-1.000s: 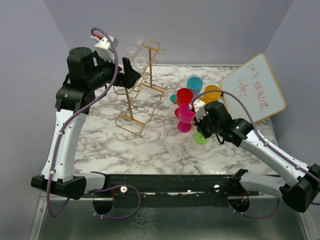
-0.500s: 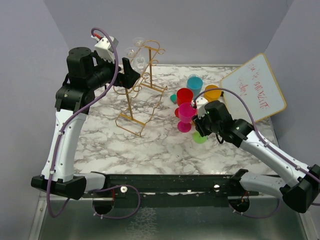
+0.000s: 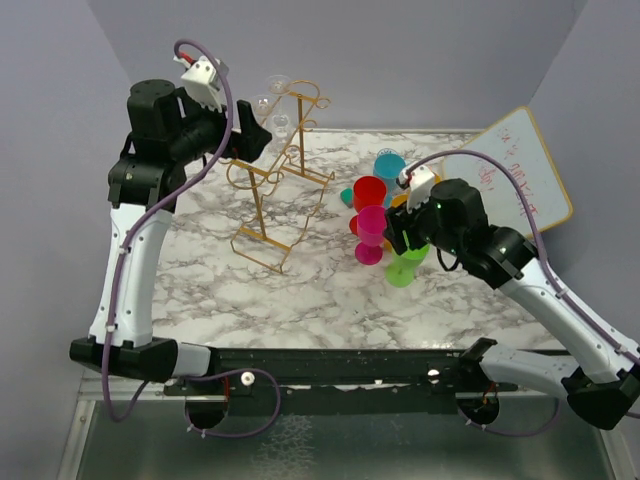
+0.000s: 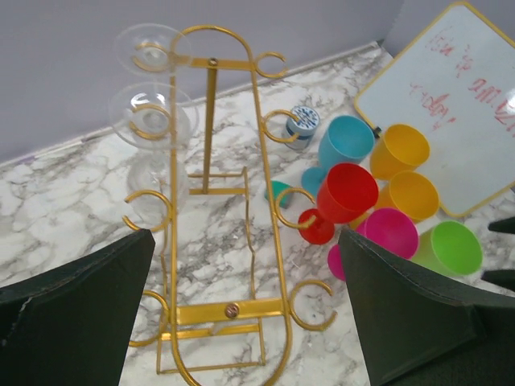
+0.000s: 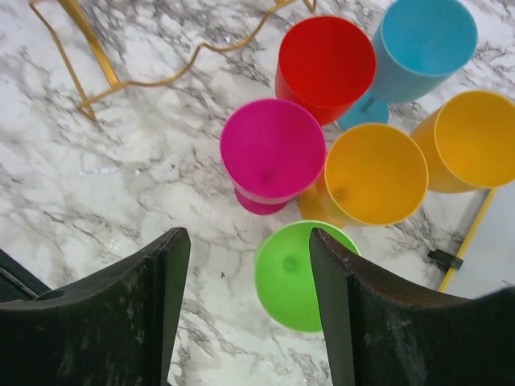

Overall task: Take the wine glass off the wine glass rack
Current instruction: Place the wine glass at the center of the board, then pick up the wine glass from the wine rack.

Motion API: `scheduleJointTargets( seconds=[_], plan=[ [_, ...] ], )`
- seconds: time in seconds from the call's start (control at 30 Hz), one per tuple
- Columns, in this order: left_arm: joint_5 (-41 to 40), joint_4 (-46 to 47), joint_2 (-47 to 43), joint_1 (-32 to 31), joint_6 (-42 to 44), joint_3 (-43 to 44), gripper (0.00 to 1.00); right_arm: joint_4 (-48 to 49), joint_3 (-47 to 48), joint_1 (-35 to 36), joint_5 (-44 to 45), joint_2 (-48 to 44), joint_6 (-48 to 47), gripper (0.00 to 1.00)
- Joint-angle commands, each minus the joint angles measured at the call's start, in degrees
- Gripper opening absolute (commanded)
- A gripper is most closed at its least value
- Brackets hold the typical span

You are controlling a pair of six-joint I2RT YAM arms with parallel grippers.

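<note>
The wine glass rack point(image 3: 262, 205), a gold wire stand with scroll hooks, stands at the back left of the marble table. Clear wine glasses point(image 3: 262, 103) hang upside down from the hooks on its left side. In the left wrist view the rack point(image 4: 232, 310) runs up the middle, with a clear wine glass point(image 4: 153, 117) at the upper left. My left gripper point(image 3: 256, 140) hovers beside the rack's upper arms, open and empty point(image 4: 245, 314). My right gripper point(image 3: 405, 235) is open above a green goblet point(image 5: 302, 277) and holds nothing point(image 5: 249, 305).
Coloured plastic goblets cluster right of the rack: red point(image 5: 326, 60), pink point(image 5: 272, 149), blue point(image 5: 426, 40) and two orange ones point(image 5: 374, 173). A whiteboard point(image 3: 510, 175) leans at the far right. A small blue-and-white roll point(image 4: 304, 121) lies behind the goblets.
My right gripper has opened and lifted away from the green goblet; the goblet stands on the table. The left arm has shifted slightly up and left.
</note>
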Motion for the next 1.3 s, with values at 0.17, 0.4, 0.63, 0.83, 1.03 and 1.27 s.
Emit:
scheduleJointTargets(
  seconds=[0.17,0.4,0.63,0.83,1.03,1.27],
  plan=[
    [6.3,1.5,10.1,10.7,-2.4,10.6,0.99,0.0,8.7,0.2,-5.0,5.2,10.7,0.67],
    [12.8,8.2,13.6,16.3,-7.1,8.8,0.98,4.7,10.8,0.2,-8.7,5.8,12.8,0.68],
    [18.8,17.0,19.2,17.5,-18.3,10.0,0.89,5.2,11.2,0.2,-7.5,6.4,14.1,0.69],
    [24.6,23.4,23.8,17.7,-22.4,10.6,0.87,4.9,10.0,0.2,-5.8,4.7,15.1,0.69],
    [25.2,26.6,28.8,17.6,-26.9,12.8,0.81,3.6,9.9,0.2,-3.3,4.5,15.4,0.69],
    [28.0,26.9,34.0,16.6,-28.9,17.0,0.75,2.5,10.5,0.2,-2.1,4.9,17.0,0.69]
  ],
)
